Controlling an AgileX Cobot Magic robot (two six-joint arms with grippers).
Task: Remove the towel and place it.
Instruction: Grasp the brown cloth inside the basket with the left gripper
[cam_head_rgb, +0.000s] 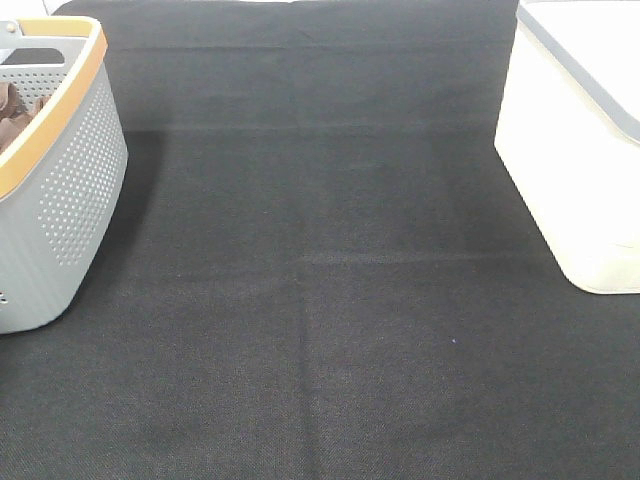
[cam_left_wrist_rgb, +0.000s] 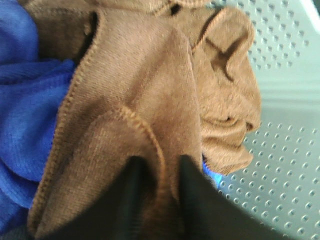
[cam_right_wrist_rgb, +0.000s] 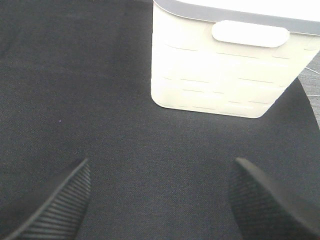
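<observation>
The towel (cam_left_wrist_rgb: 135, 90), rust-brown with a stitched edge, lies crumpled inside the grey perforated basket (cam_left_wrist_rgb: 280, 165). My left gripper (cam_left_wrist_rgb: 161, 167) is down in the basket, its two black fingers (cam_left_wrist_rgb: 132, 200) pinched on a raised fold of the towel. More bunched brown cloth (cam_left_wrist_rgb: 227, 75) lies beside it; I cannot tell whether it is the same piece. In the exterior high view only a bit of brown cloth (cam_head_rgb: 12, 112) shows over the basket's orange rim (cam_head_rgb: 62, 110), and neither gripper appears. My right gripper (cam_right_wrist_rgb: 160, 200) hangs open over the black table cover, holding nothing.
A blue cloth (cam_left_wrist_rgb: 25, 115) lies in the basket against the towel. A white bin (cam_head_rgb: 580, 140) with a grey rim stands at the table's right side, ahead of the right gripper (cam_right_wrist_rgb: 225, 70). Black fabric (cam_head_rgb: 320, 300) covers the table between basket and bin.
</observation>
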